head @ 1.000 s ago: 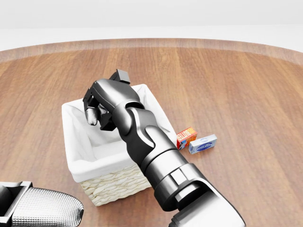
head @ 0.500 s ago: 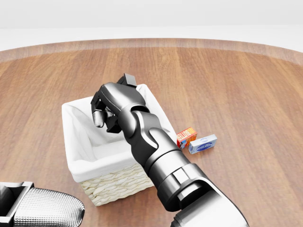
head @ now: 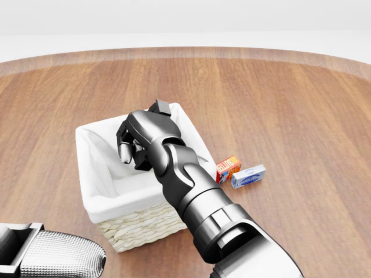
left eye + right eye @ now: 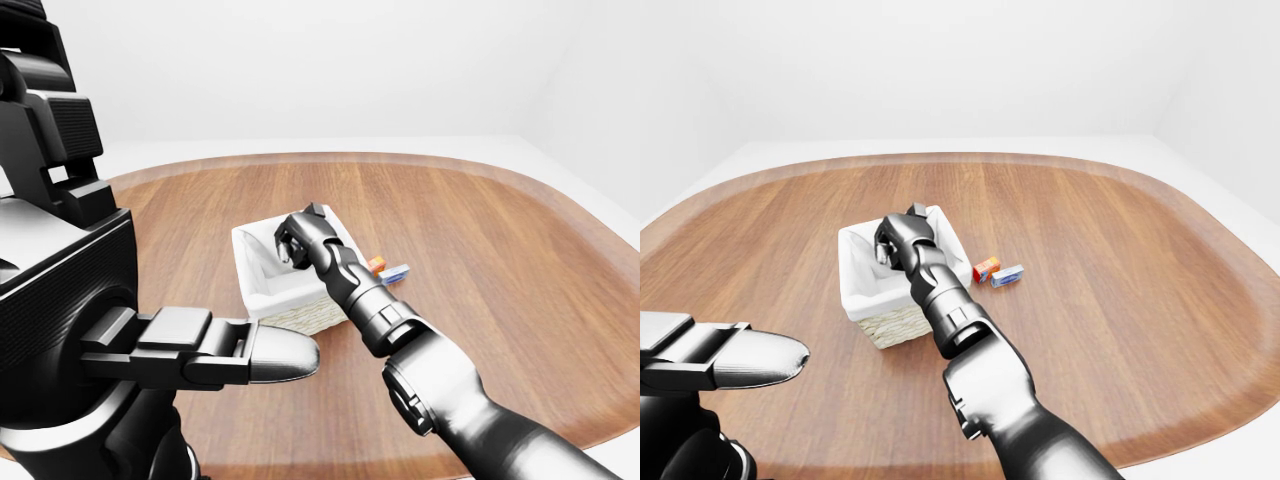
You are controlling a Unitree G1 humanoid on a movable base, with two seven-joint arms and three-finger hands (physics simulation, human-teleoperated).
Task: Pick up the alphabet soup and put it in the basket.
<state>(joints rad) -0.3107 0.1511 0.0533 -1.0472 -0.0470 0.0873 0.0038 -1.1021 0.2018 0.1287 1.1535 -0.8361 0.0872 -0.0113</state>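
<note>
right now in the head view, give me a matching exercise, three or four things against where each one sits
Things:
1. basket
2. right hand
3. orange box
4. blue box

Places:
A. rightmost thing on the wood table
B. over the basket's white lining
C. left of centre on the table
D. between the basket and the blue box

Pairs: 1-C, 2-B, 3-D, 4-A

White-lined wicker basket (image 3: 95,174) upright on the wooden table (image 3: 290,104); alphabet soup not discernible.
</note>
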